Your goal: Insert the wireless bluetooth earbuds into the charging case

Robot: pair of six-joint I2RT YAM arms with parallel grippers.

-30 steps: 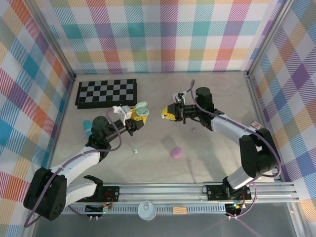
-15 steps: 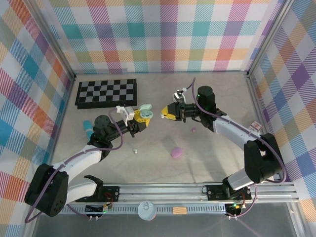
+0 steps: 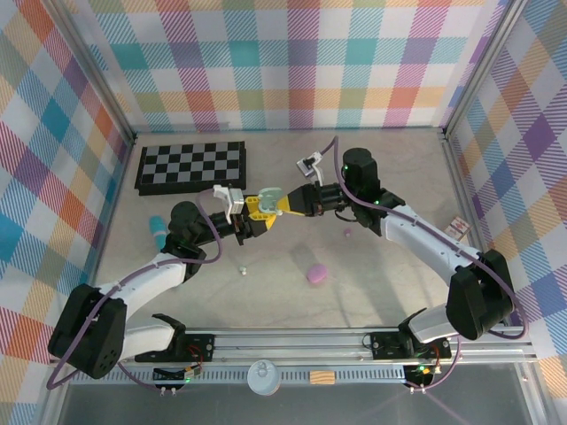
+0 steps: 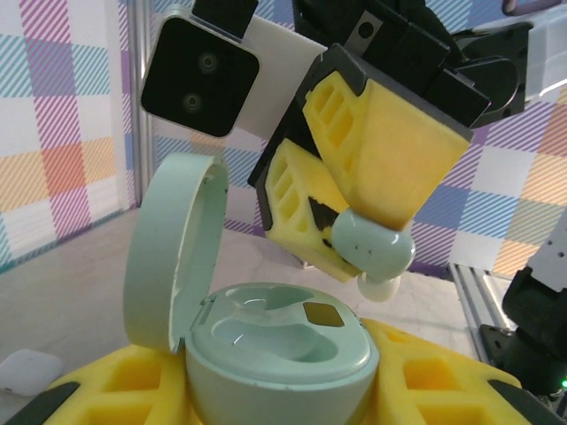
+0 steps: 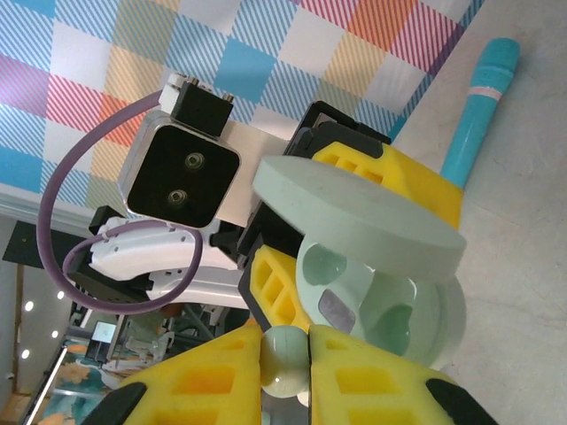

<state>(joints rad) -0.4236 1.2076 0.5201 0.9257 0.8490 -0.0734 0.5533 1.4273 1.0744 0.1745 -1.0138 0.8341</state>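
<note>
Step in hand: seating a bud.

- Your right jaws are clenched on a small mint-green bean-shaped earbud [image 5: 285,356], pinched between the yellow pads [image 5: 204,385]. In the left wrist view a pale nub of it pokes out below the pads.
- Your left jaws are grasping the mint-green pebble-shaped plastic charging case [image 4: 279,341] by its base. The lid [image 4: 173,248] is flipped up and stands near upright.
- Both are carried above the bench [image 3: 381,292], near its middle, just in front of the black-and-white chequered board [image 3: 190,165].
- The earbud hangs just above the case's open face, close but apart. Both moulded wells [image 5: 354,305] look vacant.

Doing it well:
- Line the nub up with the nearer well before you lower.
- The earbud is smooth and rounded, so I judge it will roll in the pads if it meets the rim off-centre.
- Go down slowly and hold the case level.
- Release only once the earbud sits flush.
- Mind the lid, because your right pads pass close by it.

Pose:
- Your left arm [image 3: 151,279] reaches forward and inward, with the wrist tipped so the case opening faces up.
- Your right arm [image 3: 407,230] stretches across toward centre, with the wrist angled at the case.
- The two sets of jaws are nearly tip to tip.
</note>
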